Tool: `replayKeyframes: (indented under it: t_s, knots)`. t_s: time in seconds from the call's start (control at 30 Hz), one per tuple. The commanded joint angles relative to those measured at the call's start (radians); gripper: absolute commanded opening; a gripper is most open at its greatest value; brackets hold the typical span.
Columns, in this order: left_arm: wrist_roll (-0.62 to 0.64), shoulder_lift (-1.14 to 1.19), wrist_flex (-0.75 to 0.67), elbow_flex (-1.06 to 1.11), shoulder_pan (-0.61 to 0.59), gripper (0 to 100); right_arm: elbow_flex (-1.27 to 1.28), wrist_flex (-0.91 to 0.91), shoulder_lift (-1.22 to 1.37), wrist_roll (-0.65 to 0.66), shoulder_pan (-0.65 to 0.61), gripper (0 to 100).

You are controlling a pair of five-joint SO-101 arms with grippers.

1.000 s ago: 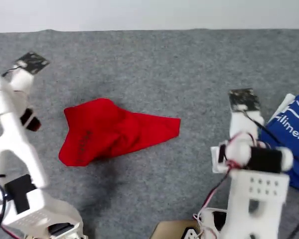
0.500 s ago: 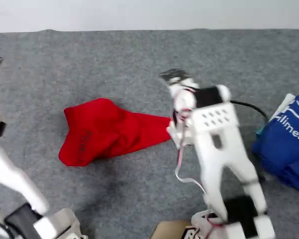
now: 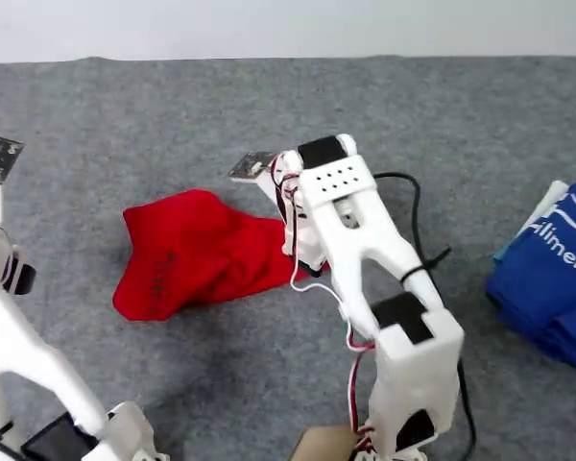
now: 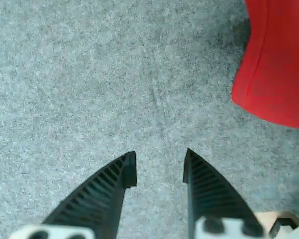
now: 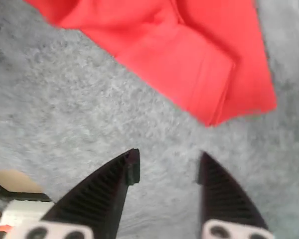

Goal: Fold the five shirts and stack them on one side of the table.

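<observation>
Okay, status. Your right arm [image 3: 365, 240] has swung across in the last second. It was parked beside the blue folded stack [image 3: 547, 279] and now sits over the end of the red shirt [image 3: 202, 254] that faces that stack. The shirt itself hasn't moved or changed shape.

The right end effector [image 5: 168, 159] has its jaws well apart with nothing in them and grey counter [image 3: 413, 125] showing between the tips. The shirt's hemmed end lies just ahead of the tips, not yet between them.

Your left arm [image 3: 10, 327] has drifted outward, away from the shirt. The left end effector [image 4: 159, 159] is also spread and empty, over bare counter. A rounded edge of the shirt sits ahead of it and off to one side, apart from the tips.

My read: this is the approach, not a grasp. The red shirt is still a crumpled heap and well apart from the stack, so it needs spreading flat before any fold. The right side looks set to pinch that hemmed end. The left is too far off to help yet, so bring it in to the opposite end.
</observation>
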Motion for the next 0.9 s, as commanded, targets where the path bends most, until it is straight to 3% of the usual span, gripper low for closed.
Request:
replayKeyframes:
  t_s: [0.0,0.53,0.77,0.87]
  knots:
    - [0.012,-0.031,0.000,-0.002,0.002,16,-0.110,0.030,0.059,0.046,-0.010,24.8]
    - [0.046,-0.028,-0.034,0.010,0.031,16,-0.453,0.033,0.420,0.046,-0.048,24.4]
    - [0.046,-0.028,-0.035,0.024,0.032,16,-0.453,0.033,0.386,0.049,-0.047,0.6]
    - [0.046,-0.035,-0.057,0.054,0.031,16,-0.451,0.035,0.375,0.051,-0.033,1.1]
